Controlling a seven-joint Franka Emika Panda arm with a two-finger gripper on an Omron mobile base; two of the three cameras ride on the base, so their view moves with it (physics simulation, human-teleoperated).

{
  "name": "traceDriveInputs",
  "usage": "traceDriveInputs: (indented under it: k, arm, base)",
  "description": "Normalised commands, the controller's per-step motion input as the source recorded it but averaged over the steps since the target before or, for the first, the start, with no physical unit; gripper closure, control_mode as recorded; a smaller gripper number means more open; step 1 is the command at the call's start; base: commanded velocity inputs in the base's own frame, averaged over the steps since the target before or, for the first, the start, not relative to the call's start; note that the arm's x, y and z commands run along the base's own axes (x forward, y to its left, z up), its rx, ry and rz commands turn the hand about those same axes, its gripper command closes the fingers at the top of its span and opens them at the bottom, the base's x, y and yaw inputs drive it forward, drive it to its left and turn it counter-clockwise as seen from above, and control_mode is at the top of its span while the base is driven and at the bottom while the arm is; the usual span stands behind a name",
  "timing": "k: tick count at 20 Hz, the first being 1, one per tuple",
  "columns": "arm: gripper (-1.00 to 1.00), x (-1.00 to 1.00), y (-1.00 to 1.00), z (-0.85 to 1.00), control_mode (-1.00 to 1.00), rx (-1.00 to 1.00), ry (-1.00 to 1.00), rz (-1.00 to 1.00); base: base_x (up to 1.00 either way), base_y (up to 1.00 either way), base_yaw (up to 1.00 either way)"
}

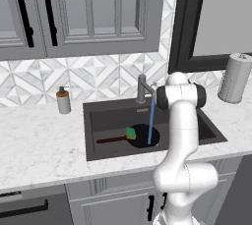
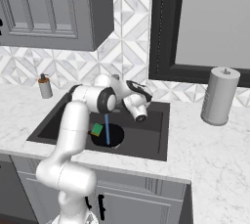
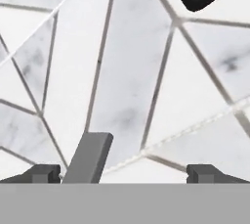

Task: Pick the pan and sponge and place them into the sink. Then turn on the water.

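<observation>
Light-blue water (image 1: 151, 121) streams onto the round black frying pan (image 1: 142, 136) below; the spread-open, empty two-finger gripper (image 3: 124, 173) sits beside the grey metal faucet lever (image 3: 89, 157).

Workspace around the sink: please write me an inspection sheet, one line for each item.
Surface: white marble counter around the sink.
Job's things: pan in the sink, handle to the left; sponge on the pan's rim; water running from the faucet onto the pan.
Clutter: soap dispenser left of the sink; paper towel roll to its right.
Grippers: gripper, jaws open, empty, at the faucet's lever, facing the tiled wall.
Cables: nothing seen.
Surroundings: grey cabinets, dark-framed window.
</observation>
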Motion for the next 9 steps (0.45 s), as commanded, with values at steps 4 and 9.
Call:
traceDriveInputs:
  k: [4, 9]
  arm:
    - [-1.0, 0.21, -1.0, 0.0, -1.0, 0.17, 0.0, 0.0]
    - [-1.0, 0.18, -1.0, 0.0, -1.0, 0.15, 0.0, 0.0]
  base:
    - [0.0, 0.0, 0.0]
    - [0.0, 0.0, 0.0]
